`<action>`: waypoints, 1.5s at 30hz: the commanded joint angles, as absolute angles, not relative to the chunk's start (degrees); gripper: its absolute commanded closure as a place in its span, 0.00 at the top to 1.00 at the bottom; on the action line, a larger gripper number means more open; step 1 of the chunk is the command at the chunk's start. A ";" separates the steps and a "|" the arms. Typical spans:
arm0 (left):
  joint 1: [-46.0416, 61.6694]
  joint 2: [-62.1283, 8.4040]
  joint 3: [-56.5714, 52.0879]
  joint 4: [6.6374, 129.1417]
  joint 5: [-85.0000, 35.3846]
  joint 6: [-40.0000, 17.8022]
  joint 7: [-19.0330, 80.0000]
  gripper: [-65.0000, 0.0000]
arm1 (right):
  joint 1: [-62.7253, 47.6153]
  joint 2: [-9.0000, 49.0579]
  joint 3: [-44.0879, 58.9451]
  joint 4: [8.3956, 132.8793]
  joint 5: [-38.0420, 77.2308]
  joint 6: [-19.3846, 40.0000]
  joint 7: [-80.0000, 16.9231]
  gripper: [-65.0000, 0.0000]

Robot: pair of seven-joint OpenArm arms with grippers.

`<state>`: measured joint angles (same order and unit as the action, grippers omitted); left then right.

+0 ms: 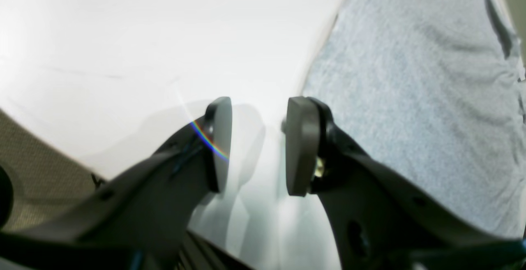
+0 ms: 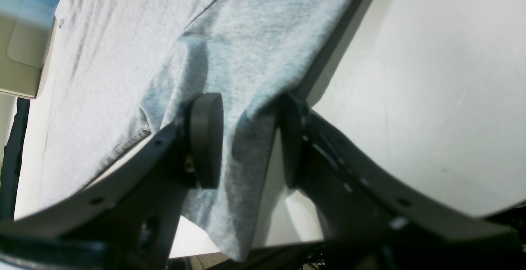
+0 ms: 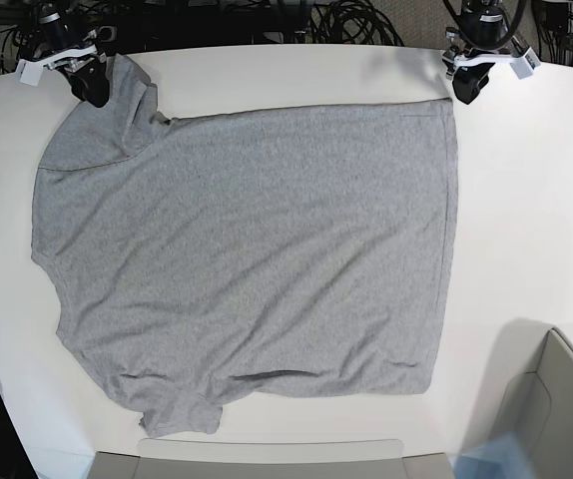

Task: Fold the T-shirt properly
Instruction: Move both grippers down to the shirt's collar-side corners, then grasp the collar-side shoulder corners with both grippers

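The grey T-shirt (image 3: 257, 249) lies spread flat on the white table (image 3: 526, 200), plain side up, hem toward the right. My left gripper (image 3: 463, 90) hovers at the shirt's far right corner. In the left wrist view it (image 1: 259, 146) is open and empty over bare table, with the shirt (image 1: 411, 77) just to its right. My right gripper (image 3: 95, 88) is at the far left sleeve. In the right wrist view it (image 2: 250, 138) is open, and a fold of the sleeve (image 2: 246, 35) hangs between its fingers.
A pale bin (image 3: 556, 409) stands at the near right corner, and also shows in the right wrist view (image 2: 24, 35). Black cables (image 3: 346, 20) lie behind the table's far edge. A flat pale panel (image 3: 257, 459) sits at the near edge.
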<state>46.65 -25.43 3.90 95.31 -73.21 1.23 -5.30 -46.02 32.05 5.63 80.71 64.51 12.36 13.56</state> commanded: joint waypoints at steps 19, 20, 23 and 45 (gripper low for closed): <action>36.09 -25.80 4.53 92.79 -73.10 2.07 14.90 0.35 | -45.76 33.63 5.49 80.22 64.04 8.75 9.98 0.37; 36.09 -25.80 5.23 92.62 -72.84 2.07 14.90 0.33 | -45.67 34.15 5.41 80.22 64.22 8.75 9.98 0.37; 35.38 -25.89 7.52 92.09 -69.49 2.07 14.90 0.18 | -45.49 34.77 5.41 80.57 64.13 8.75 9.98 0.27; 42.77 -25.98 4.44 98.24 -62.20 1.71 14.20 0.00 | -55.25 30.64 23.16 85.23 63.96 19.21 9.98 0.00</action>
